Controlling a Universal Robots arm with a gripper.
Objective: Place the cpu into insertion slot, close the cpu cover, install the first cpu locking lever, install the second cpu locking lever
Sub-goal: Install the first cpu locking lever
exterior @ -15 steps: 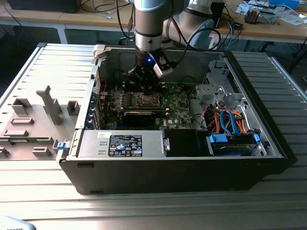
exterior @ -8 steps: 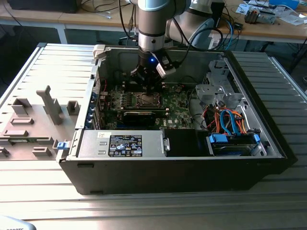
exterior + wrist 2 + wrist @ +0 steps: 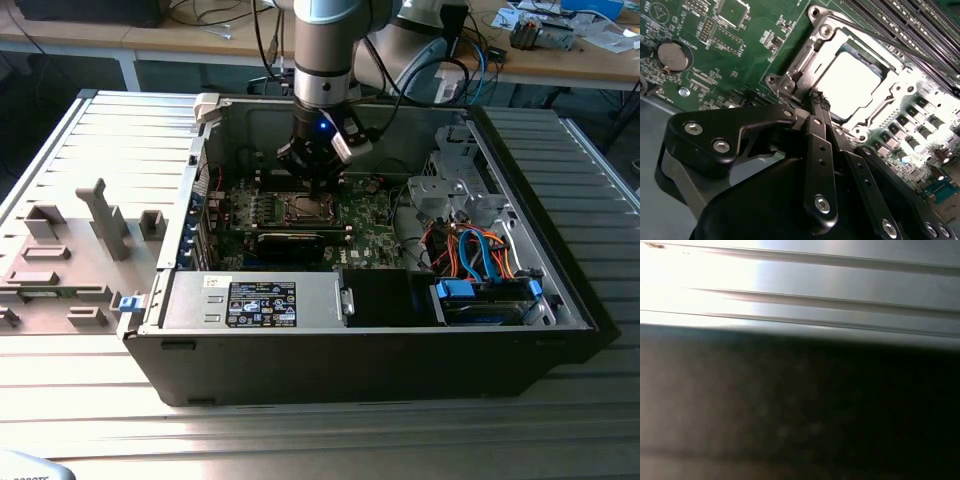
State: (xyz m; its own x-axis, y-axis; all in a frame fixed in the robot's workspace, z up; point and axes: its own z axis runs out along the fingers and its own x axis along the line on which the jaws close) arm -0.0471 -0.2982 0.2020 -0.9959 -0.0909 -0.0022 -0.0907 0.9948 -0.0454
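In the second wrist view the cpu (image 3: 856, 84) lies in the insertion slot, its bright silver top showing through the window of the cpu cover (image 3: 805, 55), which lies flat over it. A thin metal lever rod (image 3: 890, 44) runs along the socket's far side. My gripper (image 3: 819, 101) is shut, and its dark fingertips (image 3: 815, 116) meet at the socket's near edge, beside a corner of the cover. In the exterior view the gripper (image 3: 318, 183) hangs inside the open computer case, right over the insertion slot (image 3: 302, 208) on the green motherboard (image 3: 365, 212).
The case (image 3: 350, 340) lies open on a ribbed metal table (image 3: 90, 130). A power supply (image 3: 255, 300) sits at its front, and blue and orange cables (image 3: 478, 250) at the exterior view's right. Grey fixtures (image 3: 105, 215) stand at the left. A coin cell (image 3: 674, 55) sits on the board.
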